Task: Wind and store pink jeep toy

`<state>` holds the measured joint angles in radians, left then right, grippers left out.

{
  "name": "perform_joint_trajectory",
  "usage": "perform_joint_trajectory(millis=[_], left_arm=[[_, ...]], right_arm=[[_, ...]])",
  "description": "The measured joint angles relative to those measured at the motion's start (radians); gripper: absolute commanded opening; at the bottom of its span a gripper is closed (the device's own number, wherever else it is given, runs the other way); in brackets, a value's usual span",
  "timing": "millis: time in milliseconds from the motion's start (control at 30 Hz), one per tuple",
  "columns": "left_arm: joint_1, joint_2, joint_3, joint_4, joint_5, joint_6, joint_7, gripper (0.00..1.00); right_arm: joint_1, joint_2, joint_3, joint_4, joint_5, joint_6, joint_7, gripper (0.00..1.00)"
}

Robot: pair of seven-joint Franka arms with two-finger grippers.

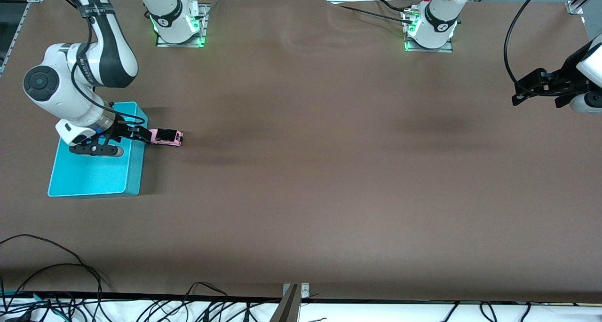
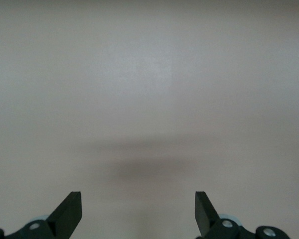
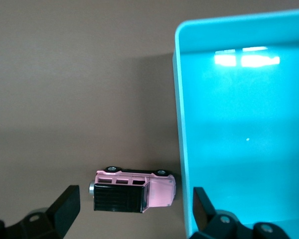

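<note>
The pink jeep toy (image 1: 167,137) (image 3: 134,189), light pink with a black roof, sits on the brown table right beside the cyan bin (image 1: 94,178) (image 3: 239,124), on the side toward the left arm's end. My right gripper (image 1: 137,135) (image 3: 134,209) hangs over the bin's edge and the jeep. It is open and holds nothing, with the jeep lying just ahead of the gap between its fingers, touching neither. My left gripper (image 1: 521,94) (image 2: 138,211) waits open over bare table at the left arm's end.
The bin has nothing in it. Cables (image 1: 56,284) trail along the table edge nearest the front camera, where a metal bracket (image 1: 295,291) is fixed. A black cable (image 1: 510,35) loops down to the left arm.
</note>
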<state>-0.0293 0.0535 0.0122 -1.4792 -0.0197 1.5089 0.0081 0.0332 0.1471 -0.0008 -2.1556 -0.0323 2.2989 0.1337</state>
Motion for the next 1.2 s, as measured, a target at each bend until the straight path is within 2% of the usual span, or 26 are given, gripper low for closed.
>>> perform_joint_trajectory(millis=[200,367,800,1200], left_arm=[[0.0,0.003,0.0,0.007,0.0,0.0,0.0,1.0],[0.0,0.004,0.0,0.008,0.0,0.0,0.0,1.0],[0.001,0.006,0.002,0.009,0.0,0.0,0.0,1.0],[0.001,0.008,0.002,0.009,0.0,0.0,0.0,1.0]], right_arm=[[0.0,0.005,0.024,-0.025,0.0,0.019,0.27,1.0],[0.001,0.016,0.039,-0.037,0.0,0.048,0.411,1.0],[0.0,0.06,0.039,-0.071,0.0,0.162,0.845,1.0],[0.0,0.089,0.039,-0.09,0.0,0.182,1.159,1.0]])
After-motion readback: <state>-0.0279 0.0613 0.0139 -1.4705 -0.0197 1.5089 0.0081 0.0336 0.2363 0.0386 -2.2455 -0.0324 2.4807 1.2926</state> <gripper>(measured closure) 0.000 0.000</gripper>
